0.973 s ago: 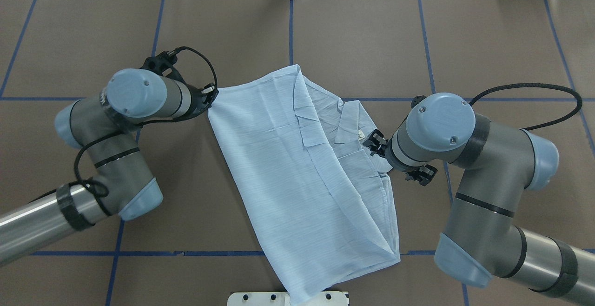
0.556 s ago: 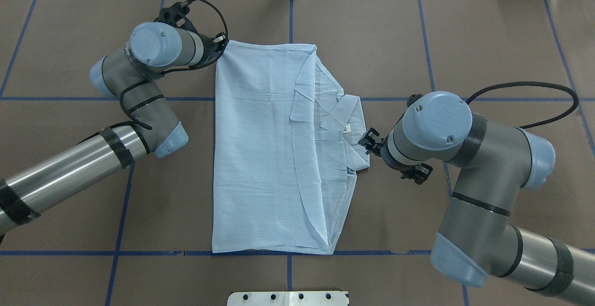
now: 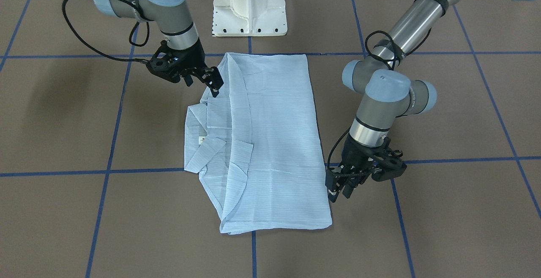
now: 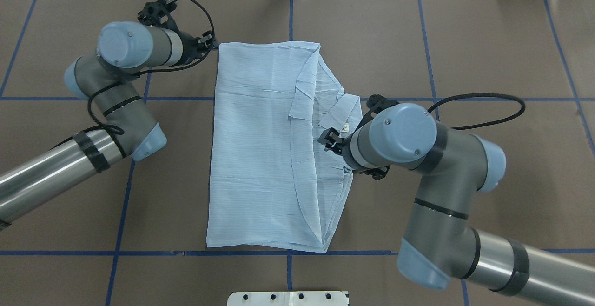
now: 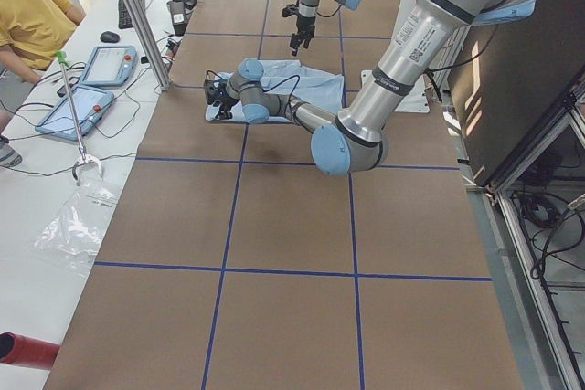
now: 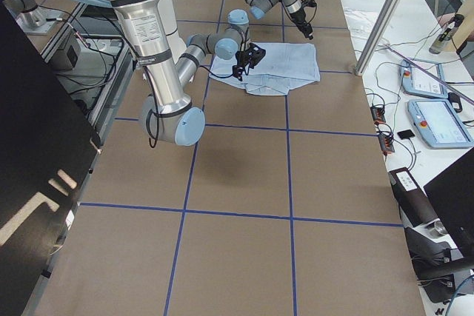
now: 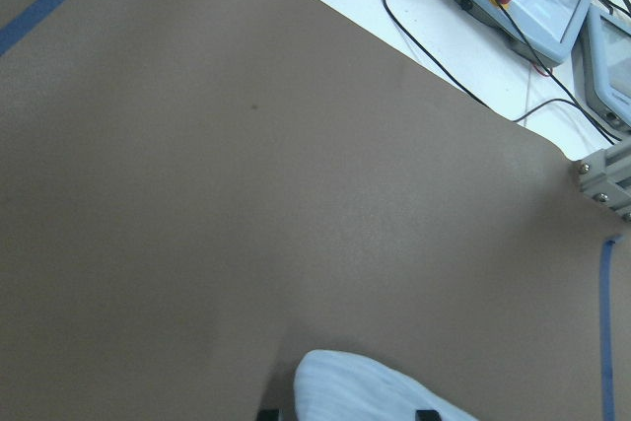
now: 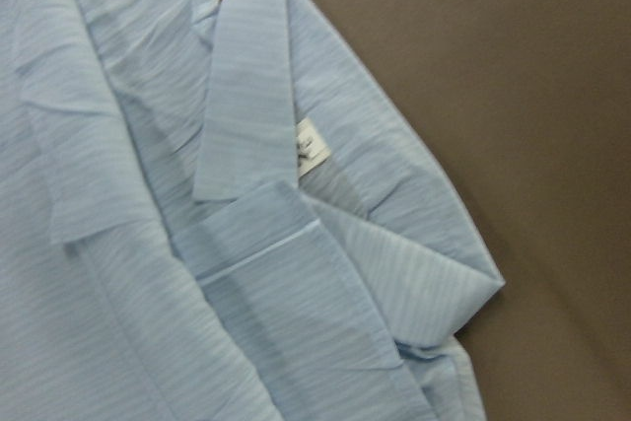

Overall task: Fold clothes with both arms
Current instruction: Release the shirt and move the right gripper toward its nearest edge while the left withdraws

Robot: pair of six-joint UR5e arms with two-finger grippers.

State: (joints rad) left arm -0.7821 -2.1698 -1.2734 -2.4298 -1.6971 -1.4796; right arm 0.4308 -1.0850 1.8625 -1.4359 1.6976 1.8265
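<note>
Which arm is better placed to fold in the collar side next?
Right, probably: the right fingers hover over the shirt beside the collar, while the left fingers sit at the opposite far corner.

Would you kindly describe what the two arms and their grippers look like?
The left arm and right arm are silver-grey jointed tubes with pale blue joint caps, black bands and looping black cables. The left gripper and right gripper are black, each with two fingers.
</note>
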